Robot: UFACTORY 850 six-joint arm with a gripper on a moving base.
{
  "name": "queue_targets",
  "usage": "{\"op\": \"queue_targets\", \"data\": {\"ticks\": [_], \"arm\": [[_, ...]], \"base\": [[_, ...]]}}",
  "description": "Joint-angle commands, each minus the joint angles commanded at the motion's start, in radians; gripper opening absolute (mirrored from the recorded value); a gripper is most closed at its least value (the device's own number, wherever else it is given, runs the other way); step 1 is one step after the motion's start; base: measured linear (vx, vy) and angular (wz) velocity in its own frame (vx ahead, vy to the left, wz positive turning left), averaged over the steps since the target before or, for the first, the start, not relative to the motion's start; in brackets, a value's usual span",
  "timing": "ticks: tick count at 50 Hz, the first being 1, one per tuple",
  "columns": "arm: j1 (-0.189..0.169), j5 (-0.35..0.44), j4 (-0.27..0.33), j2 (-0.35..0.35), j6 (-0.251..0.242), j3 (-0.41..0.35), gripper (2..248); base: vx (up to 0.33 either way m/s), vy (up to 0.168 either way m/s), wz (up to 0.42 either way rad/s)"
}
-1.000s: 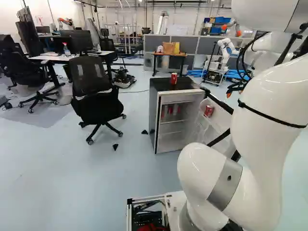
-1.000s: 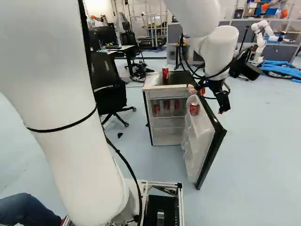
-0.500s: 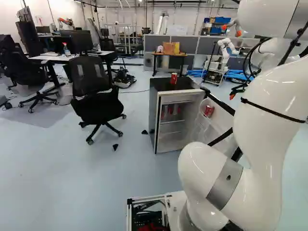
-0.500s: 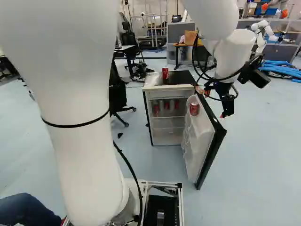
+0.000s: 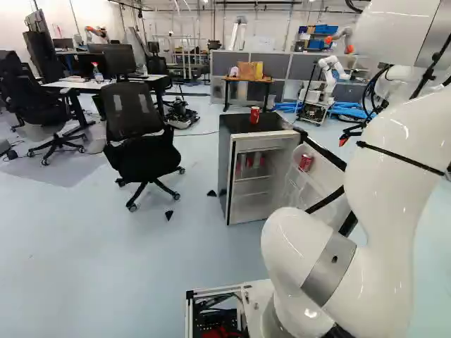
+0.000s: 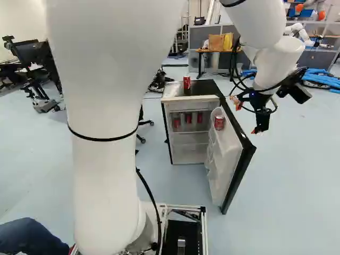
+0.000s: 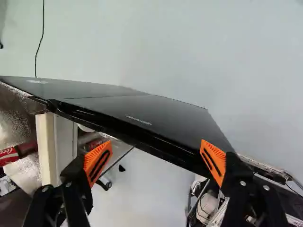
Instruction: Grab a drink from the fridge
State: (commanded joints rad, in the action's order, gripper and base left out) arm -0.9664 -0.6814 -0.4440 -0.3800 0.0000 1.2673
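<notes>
My gripper point(image 6: 246, 117) hangs open with nothing in it, above and beyond the open fridge door point(image 6: 239, 167) in the right base view. In the wrist view the door's dark outer face point(image 7: 156, 120) stretches ahead of the gripper point(image 7: 156, 158), whose orange-padded fingers are spread wide. The small fridge point(image 5: 264, 186) stands open, with several cans point(image 6: 188, 118) on its upper shelf. One red can point(image 6: 219, 122) sits in the door's top rack. Another red can point(image 6: 186, 82) stands upright on the fridge top point(image 6: 203, 87).
An office chair point(image 5: 141, 141) stands beside the fridge in the left base view. A table point(image 5: 246, 81) with bags and grey partitions point(image 5: 275, 63) are behind it. Another robot point(image 5: 330, 74) stands near blue tubing point(image 5: 345, 110). A person's leg point(image 6: 32, 236) shows beside the base in the right base view.
My arm has swung rightwards in both base views, moving the open gripper only a little, still beyond the door's top. The base, the fridge and the cans have stayed in place.
</notes>
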Motion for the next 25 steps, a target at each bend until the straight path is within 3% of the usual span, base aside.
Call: {"op": "queue_targets", "data": {"ticks": [25], "arm": [[-0.026,-0.081,-0.026,-0.101,0.000,0.133,247]], "base": [[0.000,0.000,0.000]]}}
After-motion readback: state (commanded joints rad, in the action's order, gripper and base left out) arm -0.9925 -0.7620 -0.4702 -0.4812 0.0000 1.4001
